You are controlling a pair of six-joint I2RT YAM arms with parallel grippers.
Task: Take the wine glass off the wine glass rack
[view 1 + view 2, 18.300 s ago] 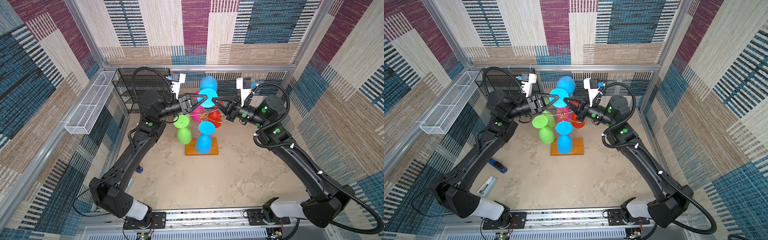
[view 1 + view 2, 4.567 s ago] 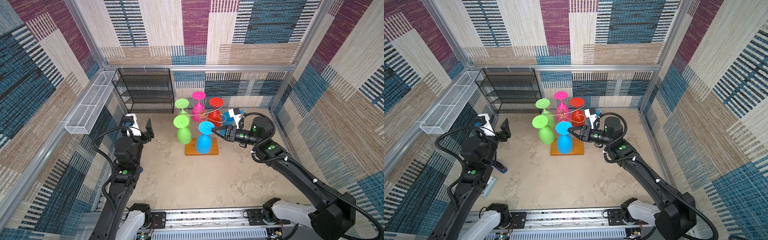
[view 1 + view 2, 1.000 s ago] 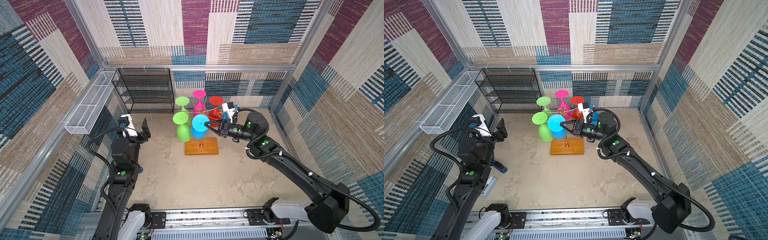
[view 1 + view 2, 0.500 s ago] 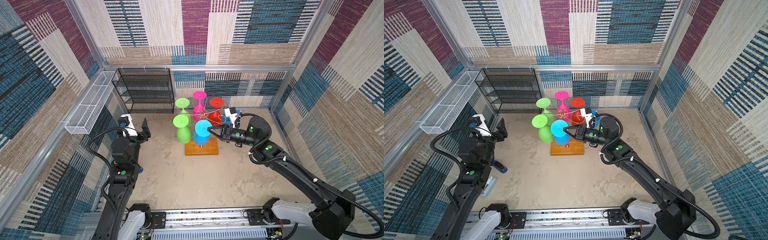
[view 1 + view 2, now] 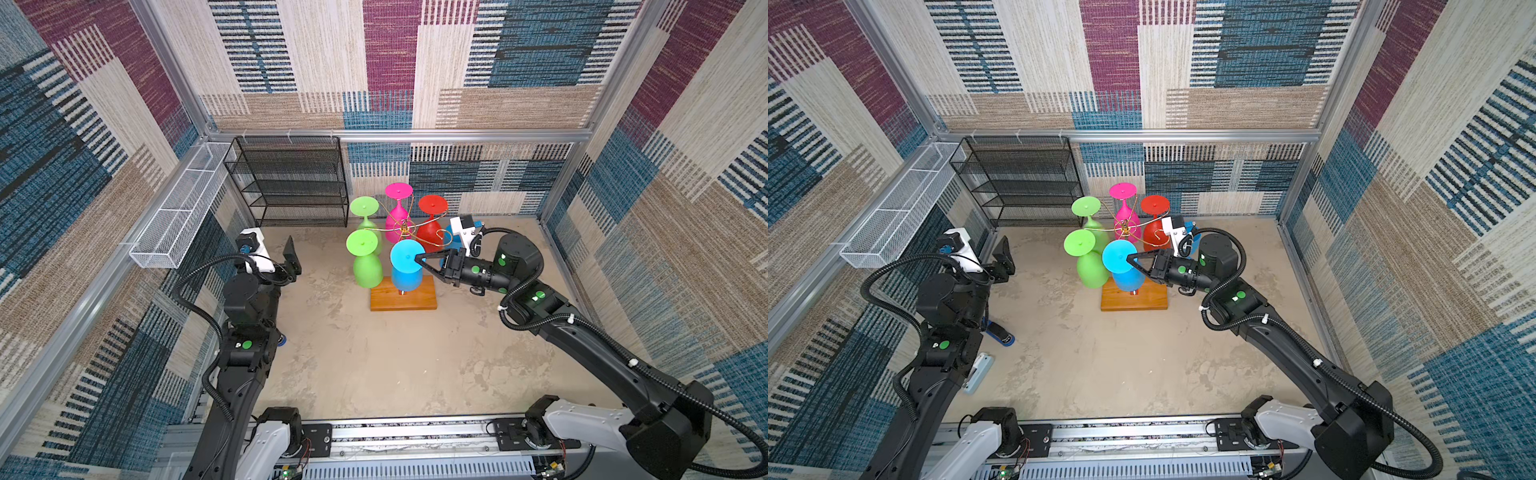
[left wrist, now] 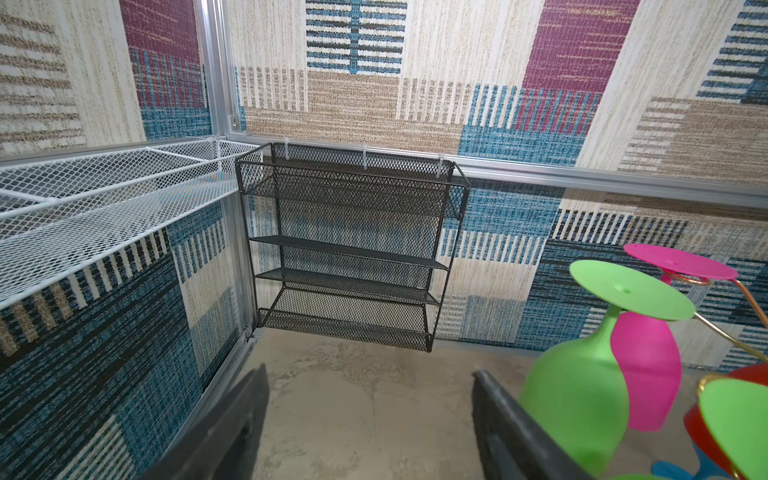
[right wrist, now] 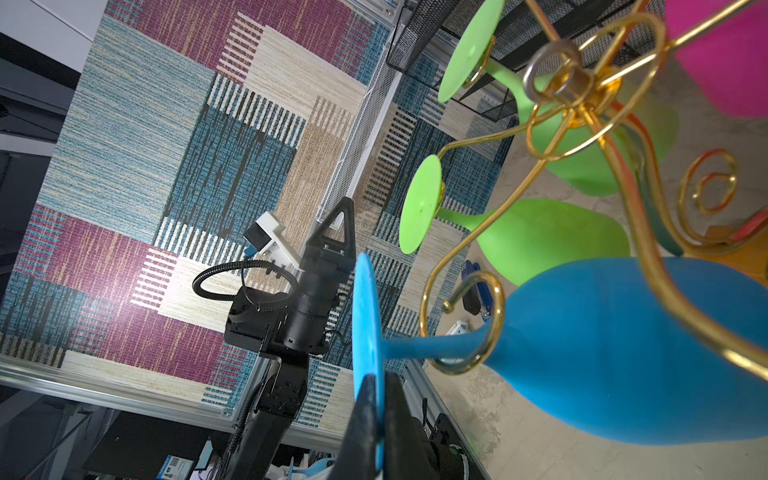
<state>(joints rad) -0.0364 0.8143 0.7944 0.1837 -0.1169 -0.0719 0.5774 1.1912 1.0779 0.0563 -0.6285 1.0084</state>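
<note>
step in hand: extraction, not yet done. your right gripper (image 7: 376,384) is closed flat on the edge of the foot of the blue wine glass (image 5: 406,277), and nothing else is in its grip. in the right wrist view the stem of that glass sits inside the gold scroll (image 7: 478,332) at the end of one arm of the wine glass rack (image 5: 402,226). the glass therefore counts as on the rack. in both top views it hangs foot up and bowl down over the wooden base (image 5: 424,300), just beside the near green glass (image 5: 368,268).

your left gripper (image 6: 365,432) stands wide apart and holds nothing. it is well away from the rack and faces the black mesh shelf (image 6: 349,249).

next move, in my judgement: draw the stem sideways out through the mouth of the scroll, along the line of the wire, before any lowering. the hold is only a pinch on a thin disc, so the glass may pivot or slip in the jaws. the green glass alongside leaves little room to swing. whether the stem is lined up with the mouth, i cannot tell.

change from a second ago: the blue glass was then swung up against the green glass, leaving most of the wooden base uncovered. it now hangs back over the base, and your right arm has drawn back with it. the grip is unchanged and the left arm has not moved.
</note>
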